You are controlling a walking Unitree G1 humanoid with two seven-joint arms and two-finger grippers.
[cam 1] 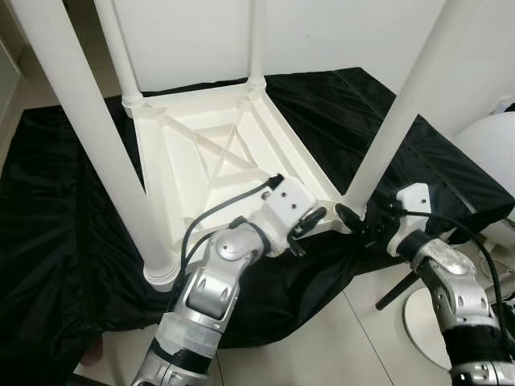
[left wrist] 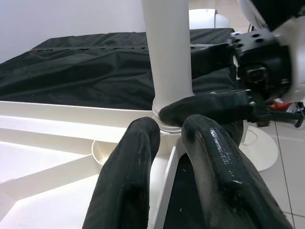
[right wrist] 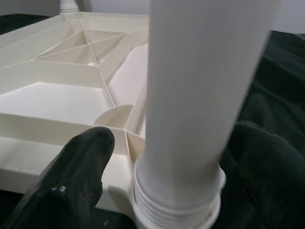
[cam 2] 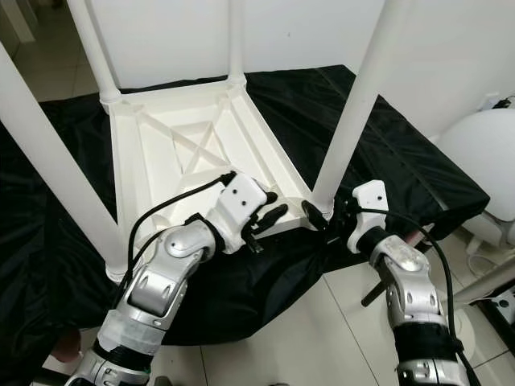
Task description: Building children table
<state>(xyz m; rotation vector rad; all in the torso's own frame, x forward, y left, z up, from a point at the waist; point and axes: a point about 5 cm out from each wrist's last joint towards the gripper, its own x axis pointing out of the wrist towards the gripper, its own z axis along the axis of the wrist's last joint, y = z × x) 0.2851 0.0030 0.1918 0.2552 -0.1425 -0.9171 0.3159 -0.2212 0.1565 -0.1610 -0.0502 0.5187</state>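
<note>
A white children's table [cam 1: 217, 153] lies upside down on a black cloth [cam 1: 56, 209], its ribbed underside facing up and its legs standing upright. My left gripper [cam 1: 304, 229] is at the near rim beside the near-right corner. In the left wrist view its fingers [left wrist: 128, 181] straddle that rim, open around it. My right gripper [cam 1: 354, 221] is at the foot of the near-right leg [cam 1: 394, 121]. The right wrist view shows the leg [right wrist: 200, 86] between the spread fingers [right wrist: 71, 186], with its threaded end in the corner socket and a small gap on one side.
The near-left leg [cam 1: 96, 137] and two far legs [cam 1: 121, 48] rise high around the arms. A white rounded object [cam 1: 491, 137] and a flat white disc [cam 1: 426, 322] with a black rod [cam 1: 398, 289] lie on the tiled floor at right.
</note>
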